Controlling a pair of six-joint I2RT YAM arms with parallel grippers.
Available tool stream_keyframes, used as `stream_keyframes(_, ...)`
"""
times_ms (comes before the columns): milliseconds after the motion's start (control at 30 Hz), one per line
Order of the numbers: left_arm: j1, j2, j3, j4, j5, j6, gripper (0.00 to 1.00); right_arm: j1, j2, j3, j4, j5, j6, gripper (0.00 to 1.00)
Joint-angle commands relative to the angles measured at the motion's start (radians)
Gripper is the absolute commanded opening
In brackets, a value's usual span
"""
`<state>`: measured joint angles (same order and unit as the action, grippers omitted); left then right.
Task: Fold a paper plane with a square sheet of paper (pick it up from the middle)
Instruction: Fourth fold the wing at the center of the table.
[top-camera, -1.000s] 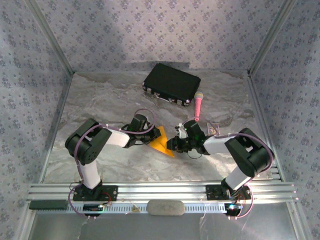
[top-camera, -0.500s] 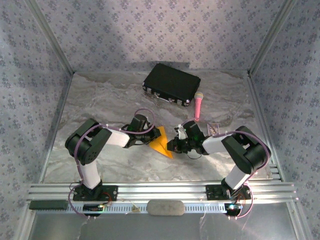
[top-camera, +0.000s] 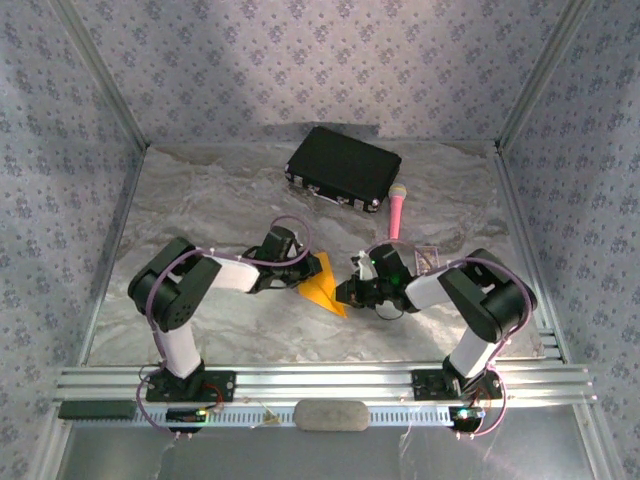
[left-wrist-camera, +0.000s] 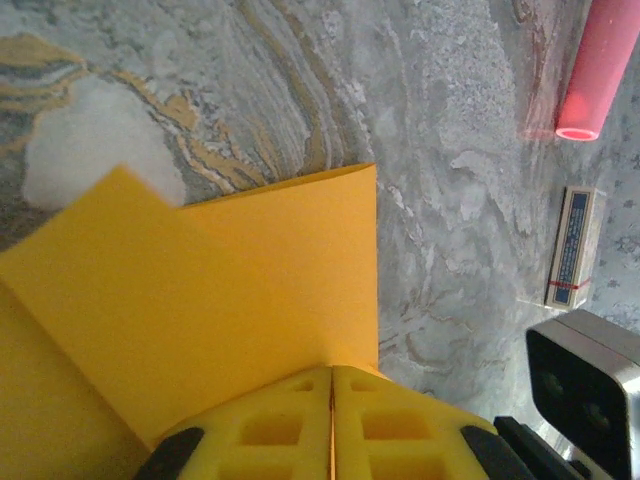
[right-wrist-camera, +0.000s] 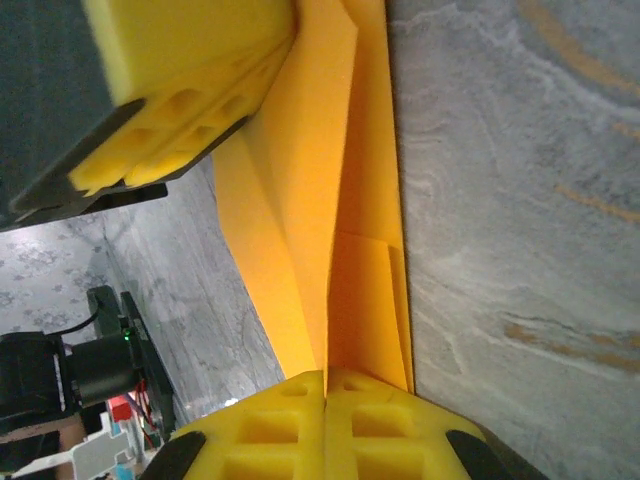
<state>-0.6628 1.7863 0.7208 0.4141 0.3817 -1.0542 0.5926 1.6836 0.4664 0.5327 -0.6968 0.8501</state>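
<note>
Square sheet of paper (top-camera: 322, 285), pinched by left claw (left-wrist-camera: 331, 392), right claw (right-wrist-camera: 325, 392)

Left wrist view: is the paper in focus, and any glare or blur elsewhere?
Left wrist view: the paper goes soft near the lens, the marble table is sharp, the pink microphone casts a pink sheen. Right wrist view: paper folds soft, no glare. Top view: even light, shadow behind the black case.

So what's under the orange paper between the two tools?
Marbled tabletop shows around the edges of the paper, nothing else poking out. The patch directly below is covered, so whether the paper touches it cannot be told.
</note>
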Motion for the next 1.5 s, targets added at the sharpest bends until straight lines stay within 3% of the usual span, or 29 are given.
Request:
stream_keyframes(0, 0.003, -0.067, 0.030, -0.067, 0.006, 0.055, 0.12, -0.008, 0.031, -0.023, 0.020, -0.010, 0.049, 0.03)
stream_keyframes(167, -0.012, -0.116, 0.032, -0.101, 0.011, 0.067, 0.14, -0.012, 0.040, -0.019, 0.010, -0.021, 0.058, 0.02)
stream_keyframes(467, -0.083, -0.092, 0.025, -0.107, -0.004, 0.044, 0.08, -0.021, 0.041, -0.003, -0.014, -0.035, 0.078, 0.01)
stream_keyframes(833, -0.081, 0.001, 0.021, -0.049, -0.020, 0.010, 0.06, -0.028, 0.067, -0.002, 0.000, -0.057, 0.082, 0.01)
stream_keyframes(1200, -0.080, 0.024, 0.004, -0.109, -0.073, -0.005, 0.01, -0.028, 0.075, 0.004, -0.015, -0.064, 0.077, 0.02)
stream_keyframes(1467, -0.075, 0.021, -0.011, -0.108, -0.073, -0.003, 0.00, -0.024, 0.029, 0.021, -0.070, -0.065, 0.055, 0.09)
